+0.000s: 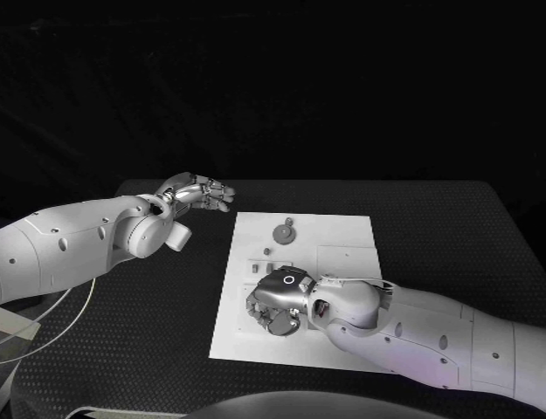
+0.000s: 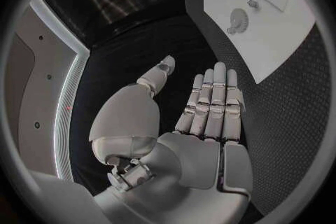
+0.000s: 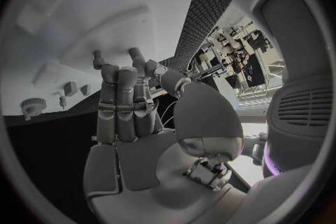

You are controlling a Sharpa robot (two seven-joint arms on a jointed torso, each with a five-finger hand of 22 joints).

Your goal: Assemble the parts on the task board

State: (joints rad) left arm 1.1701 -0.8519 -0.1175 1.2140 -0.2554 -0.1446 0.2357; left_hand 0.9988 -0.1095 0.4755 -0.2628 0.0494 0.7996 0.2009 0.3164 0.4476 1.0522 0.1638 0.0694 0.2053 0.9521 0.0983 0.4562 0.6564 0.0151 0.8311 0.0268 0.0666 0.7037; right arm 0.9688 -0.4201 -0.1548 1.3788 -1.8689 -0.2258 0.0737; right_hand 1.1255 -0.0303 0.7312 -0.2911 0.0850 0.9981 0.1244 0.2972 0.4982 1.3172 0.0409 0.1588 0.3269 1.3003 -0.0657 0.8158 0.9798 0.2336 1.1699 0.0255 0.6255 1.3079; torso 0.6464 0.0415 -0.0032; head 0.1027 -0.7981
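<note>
Nearest us, our right hand [image 1: 279, 301] hovers over the white board [image 1: 349, 236], grip unclear, while the gear [image 1: 284, 233] lies just beyond its fingertips; our left hand [image 1: 197, 194] hovers empty, fingers straight.

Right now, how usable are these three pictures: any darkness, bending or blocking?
Head view: dark surroundings, white board bright, right hand covering its middle. Left wrist view: fisheye bends the board's edges, left hand sharp. Right wrist view: hand blocks the centre.
</note>
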